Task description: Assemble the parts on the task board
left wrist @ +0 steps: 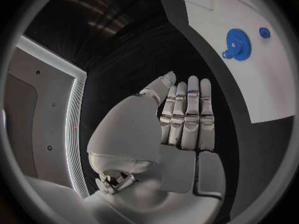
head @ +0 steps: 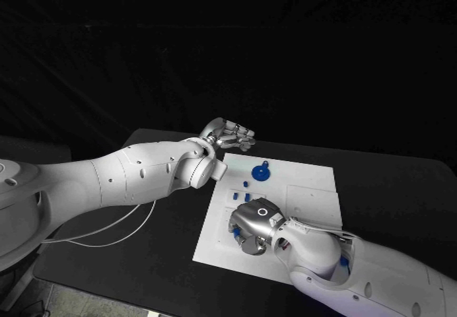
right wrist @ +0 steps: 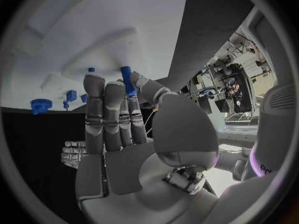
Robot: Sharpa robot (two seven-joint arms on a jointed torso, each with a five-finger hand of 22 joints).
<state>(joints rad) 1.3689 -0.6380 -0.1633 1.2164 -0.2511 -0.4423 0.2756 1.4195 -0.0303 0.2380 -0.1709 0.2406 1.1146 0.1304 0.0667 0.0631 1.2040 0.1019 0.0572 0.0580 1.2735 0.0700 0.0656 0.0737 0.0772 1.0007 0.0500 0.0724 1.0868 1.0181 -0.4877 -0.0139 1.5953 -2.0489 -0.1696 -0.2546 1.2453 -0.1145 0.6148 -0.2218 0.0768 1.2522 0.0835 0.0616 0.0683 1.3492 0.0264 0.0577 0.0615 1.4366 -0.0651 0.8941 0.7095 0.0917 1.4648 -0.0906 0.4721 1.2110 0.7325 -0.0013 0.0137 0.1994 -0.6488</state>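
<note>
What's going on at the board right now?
The right hand is down over the near part of the white task board, touching a blue peg with its fingertips; whether it grips it is unclear. The left hand hovers off the board's far corner, fingers straight, holding nothing. A blue gear sits on the board.

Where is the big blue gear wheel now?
In the head view, the big blue gear wheel lies on the white task board, near its far edge, just nearer the camera than the left hand.
</note>
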